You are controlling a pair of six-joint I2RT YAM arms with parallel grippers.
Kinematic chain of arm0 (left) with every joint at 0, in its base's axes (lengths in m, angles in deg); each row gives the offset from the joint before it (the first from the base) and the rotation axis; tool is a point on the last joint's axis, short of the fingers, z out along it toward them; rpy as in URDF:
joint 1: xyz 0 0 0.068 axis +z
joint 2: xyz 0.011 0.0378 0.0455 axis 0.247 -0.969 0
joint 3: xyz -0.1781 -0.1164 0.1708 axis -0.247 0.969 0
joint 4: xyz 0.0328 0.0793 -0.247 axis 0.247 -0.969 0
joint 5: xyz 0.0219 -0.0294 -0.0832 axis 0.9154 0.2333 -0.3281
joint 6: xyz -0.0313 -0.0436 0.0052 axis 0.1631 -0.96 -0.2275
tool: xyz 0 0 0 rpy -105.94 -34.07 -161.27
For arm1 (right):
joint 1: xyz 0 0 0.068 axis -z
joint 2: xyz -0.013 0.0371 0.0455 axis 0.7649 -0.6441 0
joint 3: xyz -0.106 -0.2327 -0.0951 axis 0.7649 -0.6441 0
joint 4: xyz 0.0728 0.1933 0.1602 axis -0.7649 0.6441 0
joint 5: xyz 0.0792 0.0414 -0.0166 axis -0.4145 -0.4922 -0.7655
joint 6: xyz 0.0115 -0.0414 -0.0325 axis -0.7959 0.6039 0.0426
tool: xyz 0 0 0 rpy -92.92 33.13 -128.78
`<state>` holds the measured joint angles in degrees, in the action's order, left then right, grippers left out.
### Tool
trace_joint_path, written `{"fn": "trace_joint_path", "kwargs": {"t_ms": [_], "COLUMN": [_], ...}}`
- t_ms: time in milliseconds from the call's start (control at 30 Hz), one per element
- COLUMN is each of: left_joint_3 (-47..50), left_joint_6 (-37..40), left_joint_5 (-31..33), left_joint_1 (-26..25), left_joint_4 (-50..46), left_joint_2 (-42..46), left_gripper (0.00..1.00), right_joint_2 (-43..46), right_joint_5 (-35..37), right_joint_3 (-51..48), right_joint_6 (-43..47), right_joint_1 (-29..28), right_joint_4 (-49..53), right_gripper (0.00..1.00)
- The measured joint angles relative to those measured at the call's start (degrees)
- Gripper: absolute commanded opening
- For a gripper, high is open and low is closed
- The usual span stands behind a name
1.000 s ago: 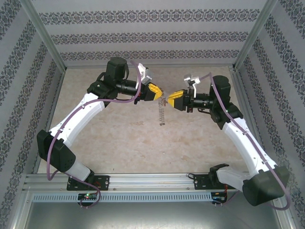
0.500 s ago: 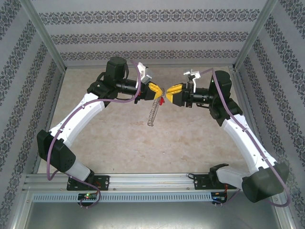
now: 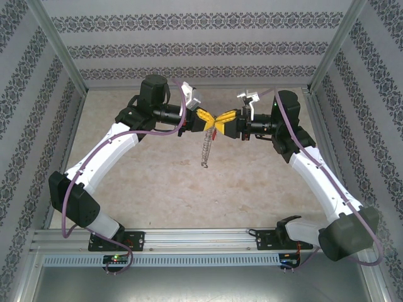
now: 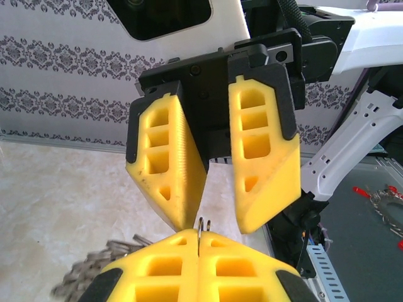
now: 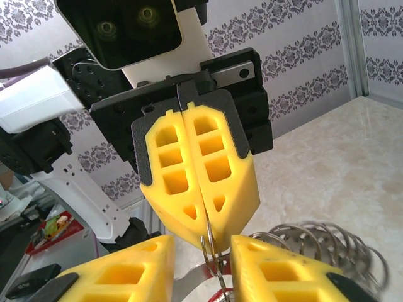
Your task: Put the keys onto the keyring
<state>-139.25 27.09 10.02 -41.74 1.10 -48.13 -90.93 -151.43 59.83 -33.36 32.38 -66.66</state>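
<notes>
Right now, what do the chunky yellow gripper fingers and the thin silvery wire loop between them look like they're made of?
The yellow gripper fingers look like moulded or printed plastic with a matt finish, going by the hollow pockets and a finely ribbed inner face. The thin silvery wire loop looks like metal, likely steel: it is bright, with sharp glints. The exact alloy can't be told.

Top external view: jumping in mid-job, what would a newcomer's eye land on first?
Two yellow-fingered grippers meet tip to tip above mid-table: the left gripper is shut on the wire of the keyring, and the right gripper straddles that wire. The keyring hangs below them as a long silvery coil over the pale table.
</notes>
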Motion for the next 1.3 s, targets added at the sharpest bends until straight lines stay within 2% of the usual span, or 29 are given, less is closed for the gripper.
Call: {"fn": "trace_joint_path", "kwargs": {"t_ms": [100,200,333,533,800,933,1100,1300], "left_joint_3": [0.0,0.0,0.0,-4.1,-13.9,-19.1,-22.9,-24.5], "left_joint_6": [0.0,-0.1,-0.2,3.2,12.9,17.3,20.8,22.9], "left_joint_5": [-0.2,-0.3,-0.3,2.5,4.7,4.6,3.7,2.1], "left_joint_1": [0.0,-0.2,-0.2,-0.2,2.5,3.7,3.8,3.8], "left_joint_4": [0.0,0.0,0.0,-5.9,-20.2,-27.8,-35.3,-40.2], "left_joint_2": [0.0,0.0,0.0,-0.9,-2.2,-4.9,-8.6,-11.0], "left_gripper": [0.00,0.00,0.01,0.17,0.35,0.37,0.35,0.34], "right_joint_2": [0.0,-0.1,-0.2,-2.1,-6.7,-8.9,-12.7,-16.2], "right_joint_5": [0.2,0.2,-0.1,-0.2,3.9,6.2,9.2,12.6], "right_joint_3": [0.1,0.3,0.6,4.5,17.3,22.5,30.1,35.1], "right_joint_6": [0.2,0.3,0.5,4.2,20.7,28.6,36.9,42.9], "right_joint_1": [0.0,0.0,0.0,0.1,0.0,-0.4,-2.6,-4.8], "right_joint_4": [-0.2,-0.1,0.4,5.6,28.0,38.6,50.4,58.6], "right_gripper": [0.08,0.00,0.00,0.00,0.00,0.00,0.00,0.00]}}
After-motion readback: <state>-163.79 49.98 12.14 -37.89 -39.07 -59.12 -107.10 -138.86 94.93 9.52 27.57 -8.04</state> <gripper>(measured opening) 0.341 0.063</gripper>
